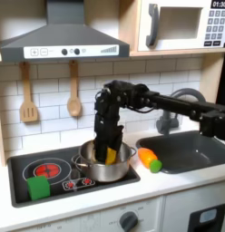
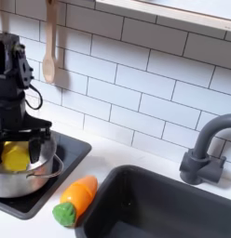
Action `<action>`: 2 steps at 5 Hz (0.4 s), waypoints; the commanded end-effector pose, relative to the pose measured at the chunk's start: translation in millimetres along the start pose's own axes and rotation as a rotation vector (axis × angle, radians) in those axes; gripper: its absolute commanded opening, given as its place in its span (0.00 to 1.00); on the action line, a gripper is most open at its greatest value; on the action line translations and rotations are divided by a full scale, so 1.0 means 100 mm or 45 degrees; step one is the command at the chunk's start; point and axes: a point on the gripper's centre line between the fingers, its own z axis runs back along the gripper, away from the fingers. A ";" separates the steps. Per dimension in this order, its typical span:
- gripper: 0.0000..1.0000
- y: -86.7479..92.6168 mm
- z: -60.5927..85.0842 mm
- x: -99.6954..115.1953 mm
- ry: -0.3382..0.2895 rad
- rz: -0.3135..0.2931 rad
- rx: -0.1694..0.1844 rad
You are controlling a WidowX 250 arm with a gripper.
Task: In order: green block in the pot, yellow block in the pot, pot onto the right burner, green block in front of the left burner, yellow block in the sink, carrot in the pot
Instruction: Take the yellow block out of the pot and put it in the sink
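White tile backs a toy kitchen whose black cooktop [image 1: 51, 177] carries two burners. On the burner at the first exterior view's right sits the pot [image 1: 107, 166], shiny steel with low walls. The gripper [image 2: 17, 139] reaches down into it, its fingers either side of the yellow block [image 2: 15, 156]; whether they press the cube cannot be told. Likely this is the lift toward the dark sink [image 2: 169, 204]. The green block [image 1: 38, 188], matte and square, rests before the other burner. The carrot [image 2: 74, 200], stubby and orange, lies between pot and sink.
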 end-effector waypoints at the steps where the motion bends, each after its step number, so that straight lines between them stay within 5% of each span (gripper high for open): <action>1: 0.00 -0.04 0.24 0.10 -0.048 -0.001 -0.027; 2: 0.00 -0.08 0.32 0.12 -0.049 -0.030 -0.071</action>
